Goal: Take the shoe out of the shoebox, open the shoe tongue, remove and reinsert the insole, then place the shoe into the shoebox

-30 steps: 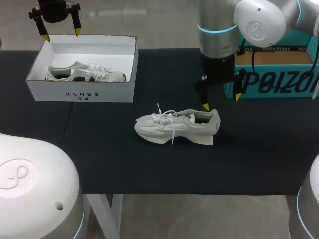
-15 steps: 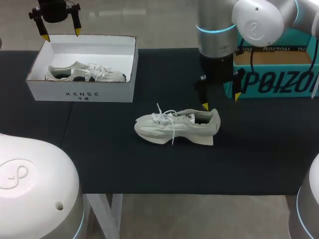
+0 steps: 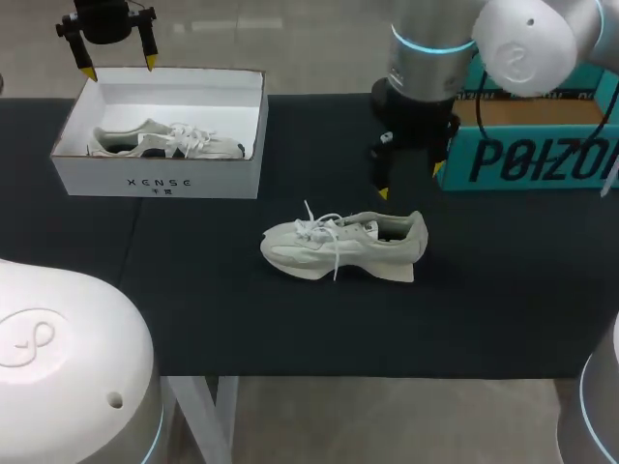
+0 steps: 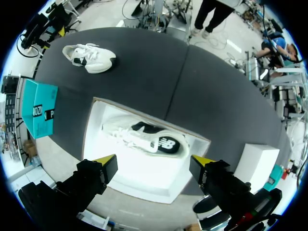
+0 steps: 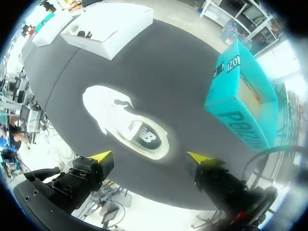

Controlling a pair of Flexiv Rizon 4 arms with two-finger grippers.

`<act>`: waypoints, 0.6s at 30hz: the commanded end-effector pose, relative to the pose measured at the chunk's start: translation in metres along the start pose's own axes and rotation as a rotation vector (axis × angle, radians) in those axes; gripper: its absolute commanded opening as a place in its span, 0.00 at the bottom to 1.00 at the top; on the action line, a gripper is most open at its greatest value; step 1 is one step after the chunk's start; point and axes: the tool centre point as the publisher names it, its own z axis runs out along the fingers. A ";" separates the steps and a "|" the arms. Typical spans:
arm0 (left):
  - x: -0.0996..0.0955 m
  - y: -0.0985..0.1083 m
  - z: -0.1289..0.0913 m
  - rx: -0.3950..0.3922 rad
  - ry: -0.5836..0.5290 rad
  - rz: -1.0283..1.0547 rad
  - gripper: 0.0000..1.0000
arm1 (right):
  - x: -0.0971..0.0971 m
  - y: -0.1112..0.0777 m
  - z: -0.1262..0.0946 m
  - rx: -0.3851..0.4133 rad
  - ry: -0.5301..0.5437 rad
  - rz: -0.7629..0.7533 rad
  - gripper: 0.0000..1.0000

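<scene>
A pale grey shoe lies on its sole on the dark table, toe toward my left; the right wrist view shows the shoe from above. My right gripper hangs open above and just behind its heel, touching nothing; in its own view the gripper holds nothing. The white shoebox stands at the far left with a second shoe inside. My left gripper hovers open over the box's back edge. Its own view looks down past the gripper at the boxed shoe.
A teal cardboard box stands at the table's far right, close behind my right arm; it also shows as the teal box beside the shoe. Dark cloth lies bare between the shoebox and the shoe and along the front edge.
My right gripper has lifted and shifted back and a little to the left, away from the shoe's heel. The shoe, the boxes and my left arm have stayed put.
</scene>
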 end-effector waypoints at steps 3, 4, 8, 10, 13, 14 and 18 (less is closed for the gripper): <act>0.000 0.000 -0.001 0.000 0.001 0.000 1.00 | -0.008 -0.014 0.003 -0.317 0.125 -0.200 1.00; 0.000 0.000 -0.001 0.000 0.001 0.000 1.00 | -0.008 -0.014 0.003 -0.317 0.125 -0.200 1.00; 0.000 0.000 -0.001 0.000 0.001 0.000 1.00 | -0.008 -0.014 0.003 -0.317 0.125 -0.200 1.00; 0.000 0.000 -0.001 0.000 0.001 0.000 1.00 | -0.008 -0.014 0.003 -0.317 0.125 -0.200 1.00; 0.000 0.000 -0.001 0.000 0.001 0.000 1.00 | -0.010 -0.015 0.008 -0.348 0.030 -0.337 1.00; 0.000 0.000 -0.001 0.000 0.001 0.000 1.00 | -0.011 -0.017 0.011 -0.340 -0.002 -0.384 1.00; 0.000 0.000 -0.001 0.000 0.001 0.000 1.00 | -0.018 -0.017 0.015 -0.439 -0.084 -0.599 1.00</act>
